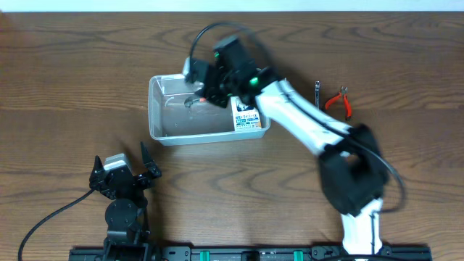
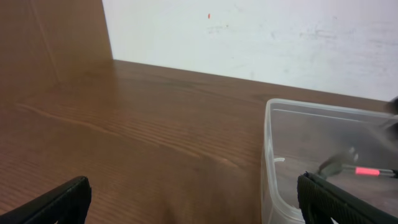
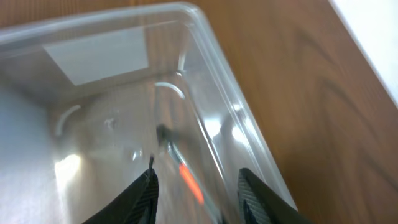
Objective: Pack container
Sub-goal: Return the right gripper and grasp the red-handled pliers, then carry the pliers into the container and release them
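1. The container (image 1: 181, 125) sits on the table (image 1: 72, 80), a little left of the middle and towards the far side. It is a clear plastic bin with rounded corners and a rim, with its long side running left to right in the overhead view.
2. A blue-and-white box (image 1: 245, 116) is at the right end of the container, close against its end wall.
3. A thin tool (image 3: 189, 180) with an orange-red band and a metal tip shows inside the left half of the container. It is blurred, and I cannot tell whether it rests on the floor of the container or hangs above it.
4. The right end effector (image 1: 203, 94) is over the left half of the container, with the right arm reaching across the container's right end. In the right wrist view its two fingers (image 3: 134, 199) are spread apart. The tool lies in the gap between them and touches neither, so this end effector grips nothing.
5. On the table to the right of the container, well apart from it, lie pliers (image 1: 339, 101) with red handles. A thin metal rod (image 1: 317, 93) is just beside them.
6. The left end effector (image 1: 122, 156) is near the front left of the table, apart from the container. Its fingers are wide apart and hold nothing.
7. The left wrist view shows the container's (image 2: 268, 162) near corner at the right, bare table in front of it and a white wall (image 2: 249, 37) behind.
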### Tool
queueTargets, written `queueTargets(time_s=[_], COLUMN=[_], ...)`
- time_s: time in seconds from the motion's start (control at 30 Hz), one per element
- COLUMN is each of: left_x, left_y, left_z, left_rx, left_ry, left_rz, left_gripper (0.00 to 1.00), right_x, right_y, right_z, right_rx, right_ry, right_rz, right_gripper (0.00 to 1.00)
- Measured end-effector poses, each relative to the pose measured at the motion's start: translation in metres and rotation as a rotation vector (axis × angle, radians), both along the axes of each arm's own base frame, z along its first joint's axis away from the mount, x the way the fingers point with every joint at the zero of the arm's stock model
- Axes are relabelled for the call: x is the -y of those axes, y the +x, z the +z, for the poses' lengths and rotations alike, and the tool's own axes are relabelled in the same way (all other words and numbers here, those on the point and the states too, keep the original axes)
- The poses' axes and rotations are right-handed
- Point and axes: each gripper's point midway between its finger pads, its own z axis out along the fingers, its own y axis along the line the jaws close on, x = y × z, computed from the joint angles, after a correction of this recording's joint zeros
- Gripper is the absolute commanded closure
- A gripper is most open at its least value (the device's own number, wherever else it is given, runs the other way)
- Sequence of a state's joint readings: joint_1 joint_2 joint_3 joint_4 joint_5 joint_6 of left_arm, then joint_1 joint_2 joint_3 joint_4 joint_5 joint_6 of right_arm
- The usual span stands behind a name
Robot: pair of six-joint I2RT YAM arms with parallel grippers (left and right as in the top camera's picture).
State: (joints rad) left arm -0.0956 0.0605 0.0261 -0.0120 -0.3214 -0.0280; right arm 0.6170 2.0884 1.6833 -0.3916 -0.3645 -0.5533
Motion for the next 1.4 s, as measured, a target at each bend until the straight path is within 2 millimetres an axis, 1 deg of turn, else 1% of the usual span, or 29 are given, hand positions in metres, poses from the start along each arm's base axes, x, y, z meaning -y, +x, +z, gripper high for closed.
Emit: queueTargets(time_s=[0.07,0.13,0.17,0.23,0.27,0.3,0.33,0.4,0.43,0.5,0.57,0.6,0.63,0.7,0.77,0.87,0.9,1.03,1.13,1.27,1.3,1.4], left_x=[0.000,0.000,0.000,0.000,0.000,0.000,0.000,0.000,0.000,0.000,0.000,0.000,0.000,0.000,0.000,0.000,0.000,0.000,0.000,0.000,0.000,0.000], left_y=[0.000,0.000,0.000,0.000,0.000,0.000,0.000,0.000,0.000,0.000,0.000,0.000,0.000,0.000,0.000,0.000,0.000,0.000,0.000,0.000,0.000,0.000], left_z=[0.000,0.000,0.000,0.000,0.000,0.000,0.000,0.000,0.000,0.000,0.000,0.000,0.000,0.000,0.000,0.000,0.000,0.000,0.000,0.000,0.000,0.000], left_rx=[0.000,0.000,0.000,0.000,0.001,0.001,0.000,0.000,0.001,0.000,0.001,0.000,0.001,0.000,0.000,0.000,0.001,0.001,0.000,0.001,0.000,0.000], left_ry=[0.000,0.000,0.000,0.000,0.000,0.000,0.000,0.000,0.000,0.000,0.000,0.000,0.000,0.000,0.000,0.000,0.000,0.000,0.000,0.000,0.000,0.000], left_rz=[0.000,0.000,0.000,0.000,0.000,0.000,0.000,0.000,0.000,0.000,0.000,0.000,0.000,0.000,0.000,0.000,0.000,0.000,0.000,0.000,0.000,0.000], left_gripper=[0.02,0.02,0.02,0.02,0.02,0.02,0.02,0.02,0.02,0.02,0.02,0.02,0.02,0.02,0.02,0.02,0.02,0.02,0.02,0.02,0.02,0.02], right_x=[0.025,0.063,0.085,0.127,0.150,0.168,0.191,0.234,0.251,0.289,0.327,0.342,0.358,0.380,0.397,0.406,0.406,0.408,0.410,0.418,0.419,0.423], right_y=[0.000,-0.005,-0.006,-0.007,-0.007,-0.007,-0.004,0.003,0.006,0.014,0.020,0.020,0.019,0.012,0.003,-0.007,-0.008,-0.006,-0.008,-0.011,-0.011,-0.007], right_z=[0.028,0.060,0.078,0.104,0.115,0.120,0.125,0.123,0.119,0.104,0.080,0.067,0.050,0.019,-0.018,-0.058,-0.067,-0.091,-0.107,-0.131,-0.134,-0.135], right_rx=[-0.027,-0.059,-0.064,-0.065,-0.070,-0.079,-0.090,-0.142,-0.171,-0.251,-0.351,-0.400,-0.458,-0.556,-0.652,-0.751,-0.770,-0.803,-0.828,-0.843,-0.843,-0.815], right_ry=[0.009,0.004,0.006,0.004,0.003,0.004,0.005,0.011,0.013,0.027,0.048,0.053,0.049,0.025,-0.018,-0.074,-0.085,-0.106,-0.139,-0.198,-0.208,-0.218], right_rz=[-0.062,-0.133,-0.178,-0.266,-0.315,-0.359,-0.419,-0.547,-0.604,-0.738,-0.886,-0.949,-1.022,-1.134,-1.227,-1.287,-1.295,-1.310,-1.317,-1.337,-1.341,-1.349], right_gripper=[0.55,0.60,0.61,0.61,0.62,0.61,0.59,0.63,0.64,0.64,0.64,0.63,0.62,0.62,0.60,0.59,0.59,0.61,0.65,0.65,0.66,0.69])
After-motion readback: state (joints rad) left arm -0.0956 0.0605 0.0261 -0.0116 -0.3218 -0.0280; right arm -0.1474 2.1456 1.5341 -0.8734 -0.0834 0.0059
